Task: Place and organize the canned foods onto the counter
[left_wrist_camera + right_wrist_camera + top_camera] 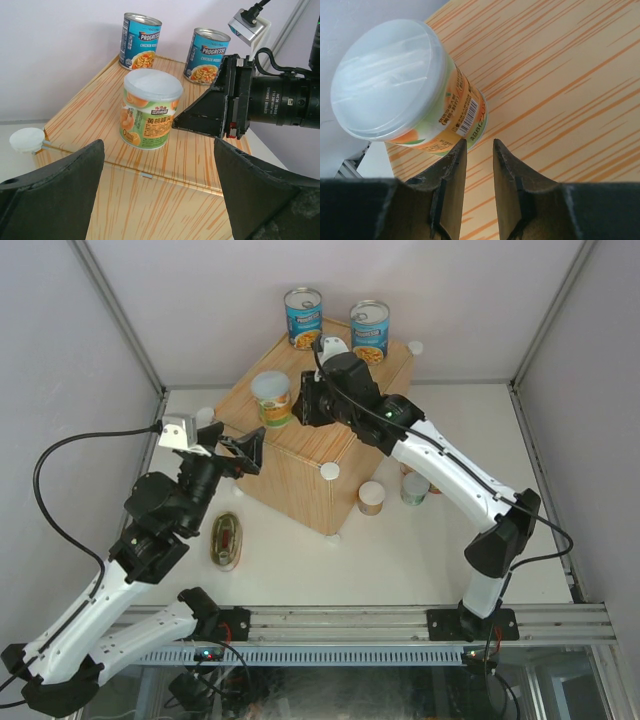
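Orange-and-green, pale-lidded can stands upright on the counter; right hand barely parted, empty; left hand spread wide.

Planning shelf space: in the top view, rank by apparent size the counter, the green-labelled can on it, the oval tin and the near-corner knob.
1. counter
2. green-labelled can and oval tin: alike; can sits higher, nearer the camera, so unranked
3. near-corner knob

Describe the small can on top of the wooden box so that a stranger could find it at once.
Look for the big wood-grain box at the back of the table. On its top stand two tall blue-labelled cans at the far edge and, toward the left side, a short can. It alone has a pale lid and a green and orange label.
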Controlling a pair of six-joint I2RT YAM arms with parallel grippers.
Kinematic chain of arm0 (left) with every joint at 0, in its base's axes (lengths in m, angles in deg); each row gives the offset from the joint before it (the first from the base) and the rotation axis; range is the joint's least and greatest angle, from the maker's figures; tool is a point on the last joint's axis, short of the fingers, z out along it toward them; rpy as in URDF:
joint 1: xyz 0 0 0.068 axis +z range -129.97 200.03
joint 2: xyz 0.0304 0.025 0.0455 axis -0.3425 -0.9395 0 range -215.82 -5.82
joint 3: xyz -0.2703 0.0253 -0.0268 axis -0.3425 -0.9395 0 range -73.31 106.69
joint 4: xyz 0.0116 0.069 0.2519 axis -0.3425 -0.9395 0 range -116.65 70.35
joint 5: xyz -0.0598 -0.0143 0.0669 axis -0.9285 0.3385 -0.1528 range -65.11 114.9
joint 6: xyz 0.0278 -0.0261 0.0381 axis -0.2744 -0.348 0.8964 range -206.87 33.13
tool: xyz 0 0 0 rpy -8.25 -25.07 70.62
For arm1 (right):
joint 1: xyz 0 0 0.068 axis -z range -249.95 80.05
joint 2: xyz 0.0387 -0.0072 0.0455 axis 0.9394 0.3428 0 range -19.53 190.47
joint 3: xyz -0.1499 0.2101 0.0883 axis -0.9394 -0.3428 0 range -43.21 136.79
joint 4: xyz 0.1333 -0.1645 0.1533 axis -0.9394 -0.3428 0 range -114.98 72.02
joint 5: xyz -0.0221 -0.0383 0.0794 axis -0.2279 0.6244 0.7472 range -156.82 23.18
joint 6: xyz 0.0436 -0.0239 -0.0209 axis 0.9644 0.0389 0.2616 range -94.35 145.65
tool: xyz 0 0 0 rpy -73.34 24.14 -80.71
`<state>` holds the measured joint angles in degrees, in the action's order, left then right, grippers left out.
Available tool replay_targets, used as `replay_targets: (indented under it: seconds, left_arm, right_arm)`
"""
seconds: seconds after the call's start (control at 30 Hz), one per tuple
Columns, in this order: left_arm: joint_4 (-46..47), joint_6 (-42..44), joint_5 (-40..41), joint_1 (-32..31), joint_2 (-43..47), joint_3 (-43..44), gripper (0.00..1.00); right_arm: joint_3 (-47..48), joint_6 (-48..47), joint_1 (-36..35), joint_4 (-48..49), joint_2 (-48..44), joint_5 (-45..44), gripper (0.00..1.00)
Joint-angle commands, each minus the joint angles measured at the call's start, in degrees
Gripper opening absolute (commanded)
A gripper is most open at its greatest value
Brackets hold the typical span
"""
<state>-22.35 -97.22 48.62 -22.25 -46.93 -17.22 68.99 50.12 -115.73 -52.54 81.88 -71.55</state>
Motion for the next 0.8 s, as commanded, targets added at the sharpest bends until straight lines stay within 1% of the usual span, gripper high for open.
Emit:
replay_targets:
  seconds: [0.0,0.23,0.4,0.47,0.53,0.63,0.77]
  left_arm:
    - [0.94,1.21,0.71,0.27,0.77,-1.16,0.93]
    - [0.77,1.43,0.82,0.27,0.85,-1.34,0.93]
    - [0.57,1.39,1.07,0.36,0.88,-1.30,0.94]
    - [0.03,1.22,0.83,0.36,0.49,-0.83,0.94]
    - [-0.87,1.21,0.36,0.36,0.08,-0.06,0.94]
    - [-2.09,1.13,-0.26,0.36,-0.65,0.77,0.94]
    - [-3.75,0.38,-1.24,0.42,-1.31,1.37,0.95]
  right_arm:
    - [3.33,1.28,-0.28,1.87,1.21,1.68,0.27]
    - [6.36,1.51,-0.34,2.15,3.91,2.36,0.28]
    - [9.90,1.34,-0.36,0.59,6.51,2.44,0.28]
    - [10.09,0.93,-0.36,-0.77,6.03,0.99,0.29]
    - [8.09,0.46,-0.24,-1.18,3.12,-0.51,0.30]
    - [3.14,-0.57,-0.19,-1.24,-3.21,-2.83,0.37]
    - [-3.19,-1.39,-0.60,-5.34,-12.20,-7.65,0.53]
